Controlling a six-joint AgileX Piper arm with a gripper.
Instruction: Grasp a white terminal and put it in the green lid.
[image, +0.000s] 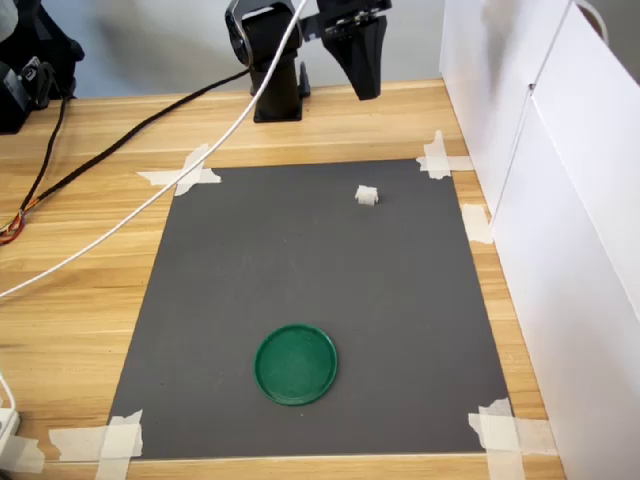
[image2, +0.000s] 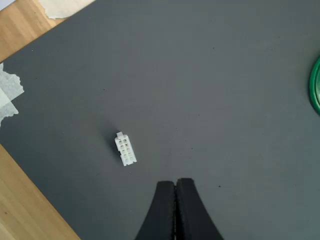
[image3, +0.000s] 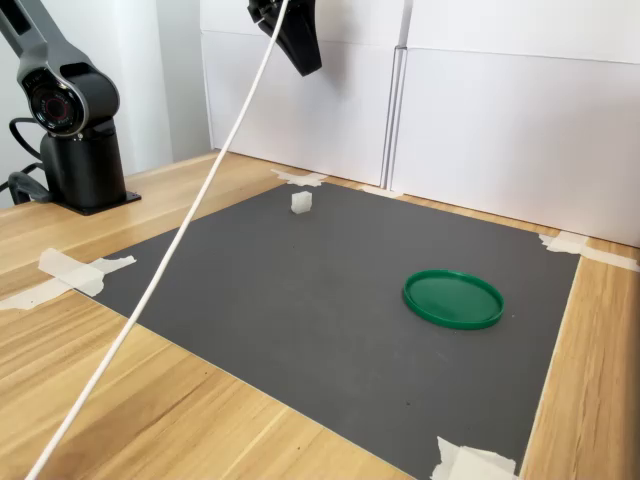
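Gripper (image2: 175, 186) high over the mat, fingers pressed together, empty.
I see the white terminal (image2: 125, 148) on the dark mat (image: 300, 260), well apart from the green lid (image: 296, 364).

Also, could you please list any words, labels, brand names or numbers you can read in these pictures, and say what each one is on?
None: no readable text in any view.
The terminal, the lid, the mat, the tape, the white panels and the arm base show no print or label.
The hand is plain black, shut above the mat.
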